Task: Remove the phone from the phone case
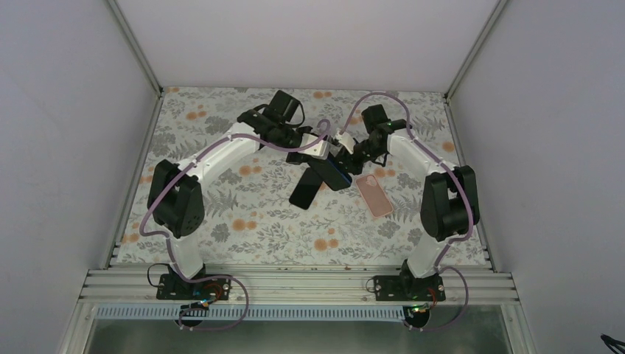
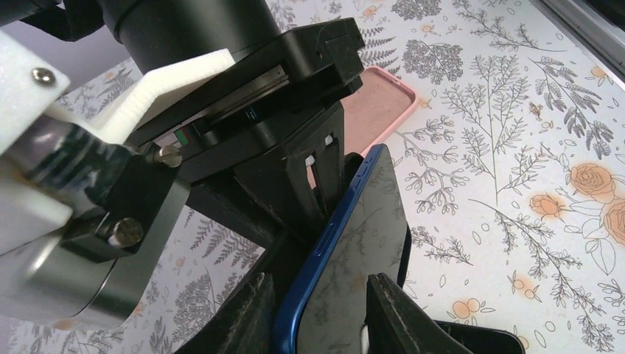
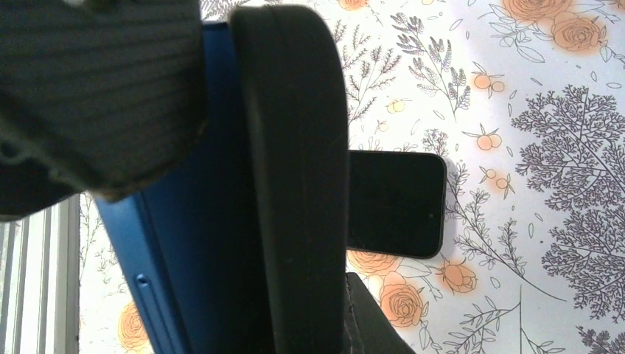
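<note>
Centre of the overhead view: my right gripper holds the blue phone (image 1: 333, 174) above the tabletop (image 1: 243, 221). The left gripper (image 2: 324, 313) is part open at one end and the right gripper (image 3: 210, 147) is clamped across the other. The phone still has a black case against it, so I judge the extraction not yet done. The pink case (image 1: 374, 195) lies flat just right of centre, apparently empty. The black slab (image 3: 394, 203) is a second phone. Next, the left gripper should close so that the two can pull phone and case apart.

White panel walls (image 1: 66, 110) and aluminium rails (image 1: 295, 284) mark a lab enclosure.
</note>
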Available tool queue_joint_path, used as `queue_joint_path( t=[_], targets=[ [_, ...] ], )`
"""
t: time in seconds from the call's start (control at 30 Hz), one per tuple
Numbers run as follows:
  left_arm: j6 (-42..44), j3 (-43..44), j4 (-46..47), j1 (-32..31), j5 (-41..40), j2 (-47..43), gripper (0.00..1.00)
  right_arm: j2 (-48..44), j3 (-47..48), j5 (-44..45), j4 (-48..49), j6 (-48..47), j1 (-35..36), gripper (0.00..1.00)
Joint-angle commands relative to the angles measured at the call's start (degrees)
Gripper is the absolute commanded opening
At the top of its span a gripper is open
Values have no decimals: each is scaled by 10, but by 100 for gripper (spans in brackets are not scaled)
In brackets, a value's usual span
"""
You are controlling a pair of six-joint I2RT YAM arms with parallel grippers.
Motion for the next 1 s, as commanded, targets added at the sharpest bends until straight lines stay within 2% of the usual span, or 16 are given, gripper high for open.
queue_joint_path(
  t=[0.0,0.27,0.47,0.8,0.97],
  targets=[
    [0,5,-16,2,6,-6,33,-16,21,-42,9,-8,-8,4],
    [16,41,-65,-9,-39,20,32,-24,22,-36,7,-11,-8,4],
    [26,91,-131,-18,-81,45,23,-19,43,-19,5,-6,-8,4],
    [12,82,-127,-38,-149,47,29,-13,91,-30,-35,-12,-10,4],
    [-9,109,-114,-39,-138,51,23,-17,79,-38,-39,-14,-8,4]
  ],
)
